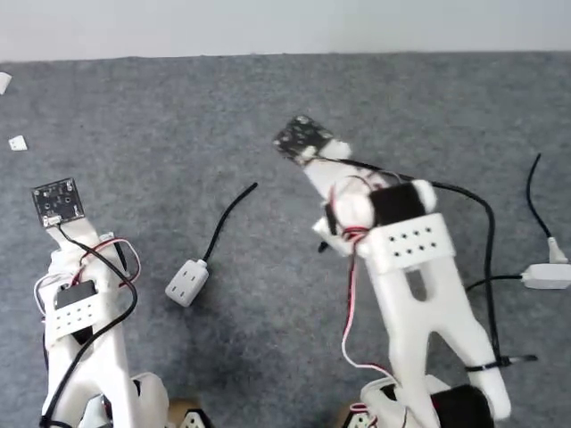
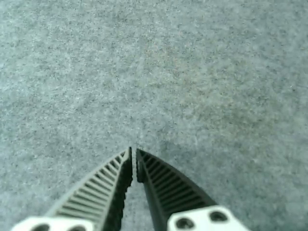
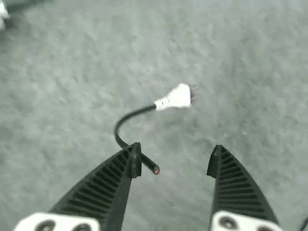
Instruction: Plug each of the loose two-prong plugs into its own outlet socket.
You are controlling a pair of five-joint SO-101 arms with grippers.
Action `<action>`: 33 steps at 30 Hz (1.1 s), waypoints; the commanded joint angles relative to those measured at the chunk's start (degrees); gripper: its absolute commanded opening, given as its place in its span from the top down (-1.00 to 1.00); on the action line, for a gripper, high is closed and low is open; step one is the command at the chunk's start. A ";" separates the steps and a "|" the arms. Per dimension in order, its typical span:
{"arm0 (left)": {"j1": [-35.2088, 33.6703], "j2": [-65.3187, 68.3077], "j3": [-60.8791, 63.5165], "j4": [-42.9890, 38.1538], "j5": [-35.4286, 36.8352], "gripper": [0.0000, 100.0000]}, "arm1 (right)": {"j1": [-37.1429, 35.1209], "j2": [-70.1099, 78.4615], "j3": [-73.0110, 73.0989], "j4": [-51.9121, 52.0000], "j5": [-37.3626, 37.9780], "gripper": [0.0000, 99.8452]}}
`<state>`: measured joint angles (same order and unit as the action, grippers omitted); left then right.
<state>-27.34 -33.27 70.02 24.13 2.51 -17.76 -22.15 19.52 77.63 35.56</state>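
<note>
Two arms in the high view: left arm point(image 1: 85, 312) low at the near corner, right arm point(image 1: 401, 241) extended toward mid-table. White socket point(image 1: 187, 283) lies flat on the grey mat point(image 1: 178, 107) between the arms, nearer the left arm, with its black lead point(image 1: 227, 218) running off up the table. Another white piece point(image 1: 546, 276) with a lead sits at the far right edge; can't tell if it is a plug or a socket

Left wrist view: left gripper point(image 2: 134, 153) has its fingers pressed nearly together, just a sliver of gap, nothing held, mat under the tips

Right wrist view: right gripper point(image 3: 177, 149) has its fingers spread wide and empty. Plug point(image 3: 178, 97) lies on the mat ahead of the tips, in line with the gap and apart from both fingers. It is small and white, tapered toward the cord, with prongs at the other end, barely visible. Its long axis runs crosswise, about parallel to the line between the two fingertips. The short black cord point(image 3: 127, 125) curls back toward the gripper, and its cut end passes just beside one fingertip; contact can't be told

Judgement: the right arm is the nearer one, and a short reach forward and down would put the plug in the gap. As things lie the fingers would close end to end along the plug, so a wrist roll looks needed to pinch across its body
</note>
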 commanded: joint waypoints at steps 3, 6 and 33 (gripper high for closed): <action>0.18 -1.23 -0.40 -1.76 0.09 0.97 | 1.98 -4.88 10.73 -1.45 25.58 0.53; 0.18 -1.23 -0.40 -1.76 -0.09 0.97 | 2.77 -5.23 20.13 -3.12 46.68 0.53; 0.09 -1.23 -0.40 -1.76 -0.18 0.97 | -0.66 -5.58 28.84 -30.29 -28.22 0.54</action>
<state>-27.34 -33.27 70.02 24.13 2.51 -18.90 -26.20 48.26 48.35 20.35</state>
